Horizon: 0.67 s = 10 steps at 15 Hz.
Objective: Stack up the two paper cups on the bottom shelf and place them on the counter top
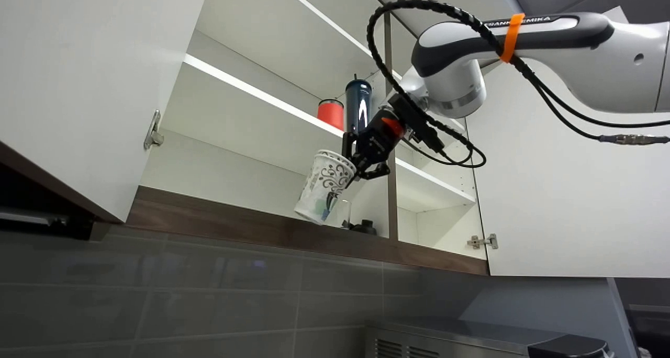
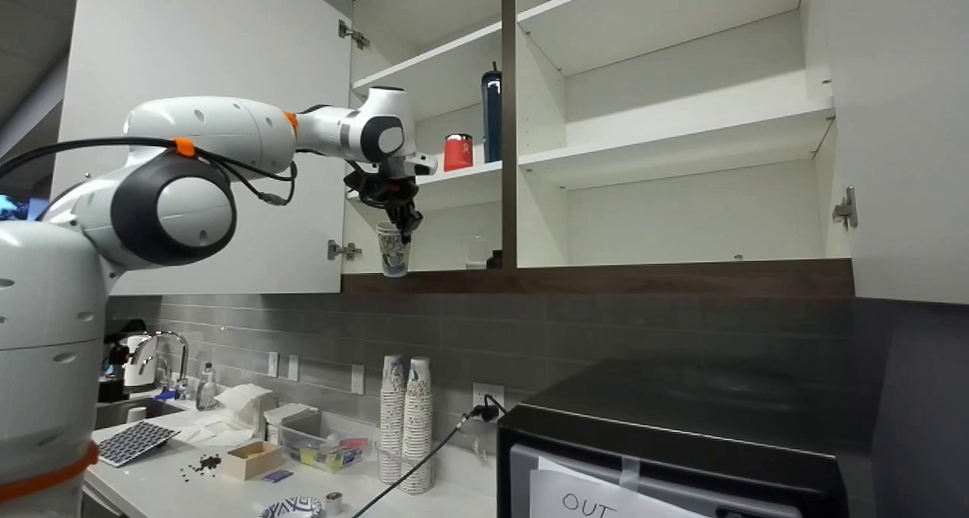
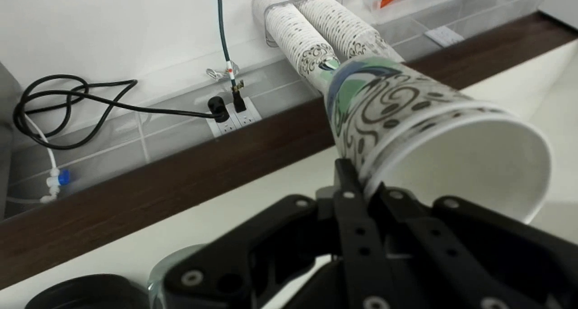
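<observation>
The two paper cups (image 1: 323, 188) are nested one in the other, with two rims showing close together. They also show in an exterior view (image 2: 393, 253) and in the wrist view (image 3: 384, 96). My gripper (image 1: 354, 165) is shut on their rim wall, one finger inside and one outside, as the wrist view (image 3: 366, 187) shows. The cups hang tilted in front of the cabinet, near the brown front edge of the bottom shelf (image 1: 220, 216). This edge also shows in an exterior view (image 2: 681, 277). The white counter top (image 2: 454, 507) lies well below; it also shows in the wrist view (image 3: 149, 24).
A clear glass (image 1: 341, 214) and a black object (image 1: 365, 227) stand on the bottom shelf. The red cup (image 2: 458, 153) and dark bottle (image 2: 492, 117) are above. Tall cup stacks (image 2: 417, 427), a plastic bin (image 2: 325, 438), a cable (image 2: 416, 469) and a black microwave (image 2: 666, 412) are below.
</observation>
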Tool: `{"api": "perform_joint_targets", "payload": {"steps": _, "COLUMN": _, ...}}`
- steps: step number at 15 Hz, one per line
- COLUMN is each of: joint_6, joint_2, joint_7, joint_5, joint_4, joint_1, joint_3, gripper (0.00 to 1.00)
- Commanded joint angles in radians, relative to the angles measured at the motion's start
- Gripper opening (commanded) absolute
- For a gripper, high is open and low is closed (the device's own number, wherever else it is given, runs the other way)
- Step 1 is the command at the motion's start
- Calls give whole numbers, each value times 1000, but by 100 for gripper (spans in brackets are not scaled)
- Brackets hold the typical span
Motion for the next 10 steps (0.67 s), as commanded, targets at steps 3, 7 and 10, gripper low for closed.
{"api": "perform_joint_targets", "payload": {"steps": 3, "joint_6": 22, "joint_2": -199, "joint_7": -246, "joint_5": 29, "joint_4": -345, "joint_1": -14, "joint_3": -53, "gripper": 1}}
{"api": "perform_joint_targets", "payload": {"steps": 7, "joint_6": 46, "joint_2": -275, "joint_7": -324, "joint_5": -20, "joint_4": -548, "joint_1": 73, "joint_3": -138, "gripper": 1}}
{"api": "perform_joint_targets", "payload": {"steps": 10, "joint_6": 109, "joint_2": -331, "joint_7": -345, "joint_5": -32, "joint_4": -699, "joint_1": 108, "joint_3": -172, "gripper": 1}}
